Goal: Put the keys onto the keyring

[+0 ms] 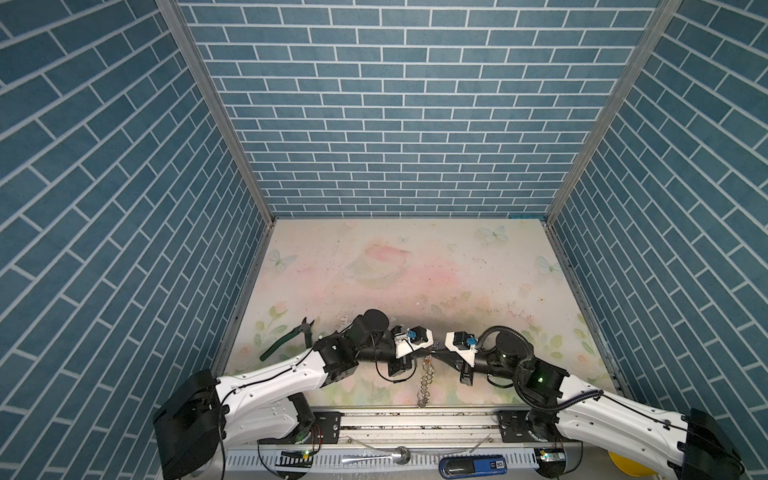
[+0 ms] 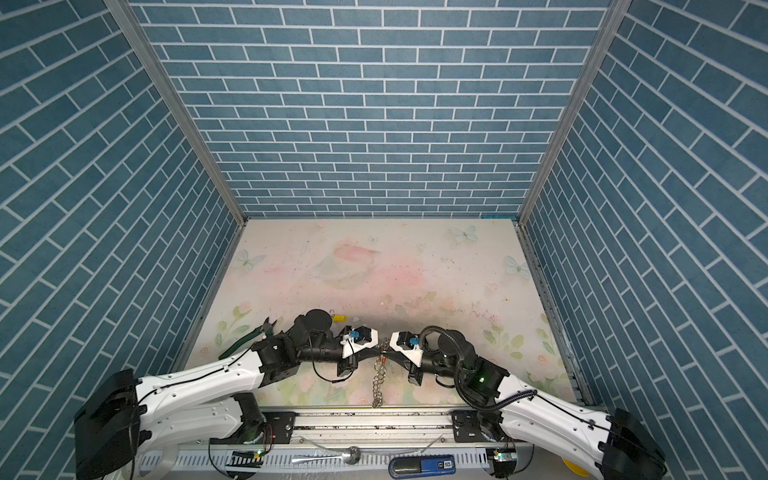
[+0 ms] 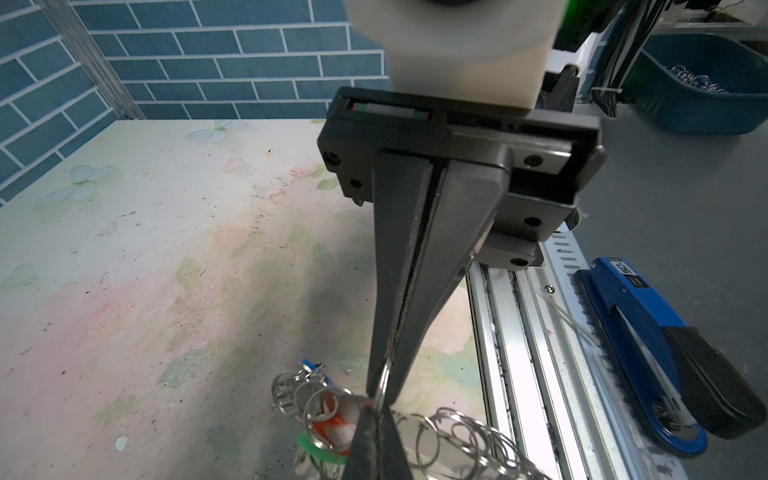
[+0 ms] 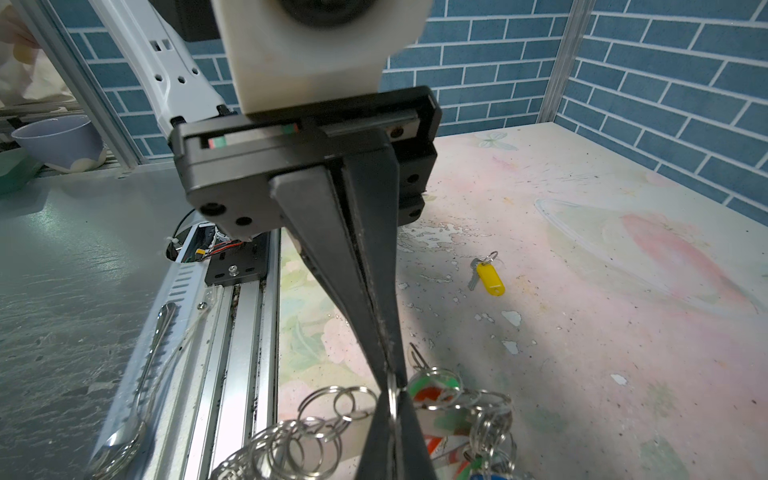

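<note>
While left gripper (image 4: 392, 374) and right gripper (image 3: 380, 386) are pinching one ring of the keyring chain (image 1: 424, 382) tip to tip near the front of the table (image 1: 415, 270), tagged keys (image 4: 436, 392), seemingly several, are already hanging on it | yellow-tagged key (image 4: 488, 277) is lying loose, well apart, waiting to go on.

Items counted: one ring chain (image 1: 424, 384); one loose yellow-tagged key (image 4: 490, 280); one pliers (image 1: 286, 339); one spoon (image 1: 399, 456); one blue stapler (image 1: 473, 464). Keys on the chain: uncountable.
</note>
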`<state>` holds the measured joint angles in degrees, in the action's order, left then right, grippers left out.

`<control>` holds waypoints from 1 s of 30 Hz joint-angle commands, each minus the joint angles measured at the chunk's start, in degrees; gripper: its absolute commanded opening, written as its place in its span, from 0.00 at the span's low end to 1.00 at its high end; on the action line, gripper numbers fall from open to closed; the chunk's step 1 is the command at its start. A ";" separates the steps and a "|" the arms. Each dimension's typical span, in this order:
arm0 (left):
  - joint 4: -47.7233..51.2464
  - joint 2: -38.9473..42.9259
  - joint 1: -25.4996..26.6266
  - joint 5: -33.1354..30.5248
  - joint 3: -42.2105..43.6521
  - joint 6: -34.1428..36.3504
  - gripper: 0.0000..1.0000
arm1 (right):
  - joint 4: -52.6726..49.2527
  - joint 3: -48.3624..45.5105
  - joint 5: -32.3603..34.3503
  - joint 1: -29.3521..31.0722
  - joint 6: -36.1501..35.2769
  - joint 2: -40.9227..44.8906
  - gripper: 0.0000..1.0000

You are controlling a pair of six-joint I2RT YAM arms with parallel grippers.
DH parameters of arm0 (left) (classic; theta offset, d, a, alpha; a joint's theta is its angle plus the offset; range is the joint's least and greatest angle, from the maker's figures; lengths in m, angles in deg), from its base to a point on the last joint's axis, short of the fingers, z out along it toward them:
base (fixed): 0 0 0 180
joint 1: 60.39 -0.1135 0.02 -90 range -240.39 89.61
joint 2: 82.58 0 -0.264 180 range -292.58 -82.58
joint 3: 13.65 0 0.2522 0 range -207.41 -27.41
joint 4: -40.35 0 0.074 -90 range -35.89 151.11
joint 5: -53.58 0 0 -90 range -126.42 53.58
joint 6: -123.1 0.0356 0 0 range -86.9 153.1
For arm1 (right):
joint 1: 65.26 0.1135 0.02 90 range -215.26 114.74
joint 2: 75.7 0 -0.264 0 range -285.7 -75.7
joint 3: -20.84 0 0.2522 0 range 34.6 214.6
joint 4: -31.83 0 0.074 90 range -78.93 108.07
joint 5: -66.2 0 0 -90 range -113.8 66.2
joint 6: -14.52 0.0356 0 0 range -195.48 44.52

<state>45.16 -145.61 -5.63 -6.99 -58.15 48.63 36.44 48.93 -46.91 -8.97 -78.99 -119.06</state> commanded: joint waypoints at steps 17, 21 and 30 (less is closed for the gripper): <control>4.82 -1.80 -0.03 -0.25 -4.51 3.45 0.00 | -8.16 6.85 2.19 0.13 -3.74 -2.44 0.09; 4.71 -1.61 -0.08 -0.43 -4.35 3.45 0.00 | -8.16 6.85 2.44 0.14 -3.96 -2.52 0.09; 4.92 -1.42 -0.06 -1.26 -4.28 3.45 0.00 | -8.44 7.03 3.78 0.13 -3.92 -1.83 0.00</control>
<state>49.62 -147.16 -5.74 -8.30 -61.04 51.56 29.14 52.91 -44.11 -8.97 -81.05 -121.35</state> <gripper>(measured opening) 0.049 0.050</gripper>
